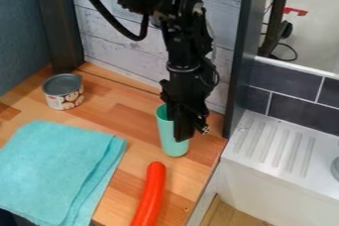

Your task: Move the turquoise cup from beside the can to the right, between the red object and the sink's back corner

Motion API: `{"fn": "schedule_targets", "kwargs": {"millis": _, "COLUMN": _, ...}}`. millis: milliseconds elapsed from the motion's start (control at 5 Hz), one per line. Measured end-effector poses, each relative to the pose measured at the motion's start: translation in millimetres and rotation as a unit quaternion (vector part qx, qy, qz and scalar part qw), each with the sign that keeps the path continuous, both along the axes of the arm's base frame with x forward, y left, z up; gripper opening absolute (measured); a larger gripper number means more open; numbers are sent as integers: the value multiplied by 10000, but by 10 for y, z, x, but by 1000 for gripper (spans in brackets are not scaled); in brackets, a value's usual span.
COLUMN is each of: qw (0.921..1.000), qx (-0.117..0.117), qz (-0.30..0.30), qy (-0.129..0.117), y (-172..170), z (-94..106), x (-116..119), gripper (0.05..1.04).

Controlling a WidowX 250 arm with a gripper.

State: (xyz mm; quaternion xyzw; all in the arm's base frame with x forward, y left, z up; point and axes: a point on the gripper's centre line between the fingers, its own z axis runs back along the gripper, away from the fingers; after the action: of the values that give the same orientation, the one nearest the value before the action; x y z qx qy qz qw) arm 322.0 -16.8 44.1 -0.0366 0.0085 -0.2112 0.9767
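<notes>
- The setting is a corner with a whitewashed plank wall [112, 36] behind a wood-block tabletop [129, 108], and a blue-grey panel [20, 36] at the far left.
- At the left edge, a folded turquoise cloth [53, 170] lies flat in layers.
- Behind the cloth, 1 short metal can with a patterned label [63, 92] stands upright near the wall.
- Right of the cloth, 1 long, smooth, orange-red rounded object [152, 195] lies in front of the cup, apart from it.
- The tall mint-green cup [173, 146] is near the tabletop's right end, roughly upright; whether its base touches the wood cannot be told.
- Progress, as a judgement: the approach to the cup looks done, but a secure hold cannot be confirmed. No clear lift shows, and what is left cannot be judged further.
- The black tool [191, 133] hangs from the black arm [189, 51]. The cup lies just to its left, partly hidden by it; whether the tool is released, clenched or grasping the cup cannot be told.
- At the right, a white sink unit with a ridged draining board [275, 145] sits below dark tiles [291, 113].
</notes>
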Motion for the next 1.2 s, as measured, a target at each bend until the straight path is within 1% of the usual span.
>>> {"fn": "schedule_targets", "kwargs": {"millis": 200, "qw": 9999, "qx": -16, "qz": -70, "qy": 145, "y": -39, "z": -6, "x": -49, "gripper": 347}}
{"fn": "schedule_targets", "kwargs": {"millis": 400, "qw": 9999, "qx": -46, "qz": -141, "qy": -59, "y": -53, "z": 150, "x": 14, "gripper": 639}}
{"fn": "schedule_targets", "kwargs": {"millis": 600, "qw": 9996, "qx": 13, "qz": -212, "qy": -170, "y": -36, "z": 275, "x": 93, "gripper": 927}}
{"fn": "schedule_targets", "kwargs": {"millis": 800, "qw": 9989, "qx": 263, "qz": -96, "qy": -377, "y": 50, "z": 585, "x": 39, "gripper": 1005}}
{"fn": "schedule_targets", "kwargs": {"millis": 1000, "qw": 9969, "qx": 519, "qz": 517, "qy": -287, "y": 275, "z": 928, "x": -170, "gripper": 1001}}
{"fn": "schedule_targets", "kwargs": {"millis": 1200, "qw": 9938, "qx": 546, "qz": 971, "qy": -38, "y": 577, "z": 992, "x": -368, "gripper": 1001}}
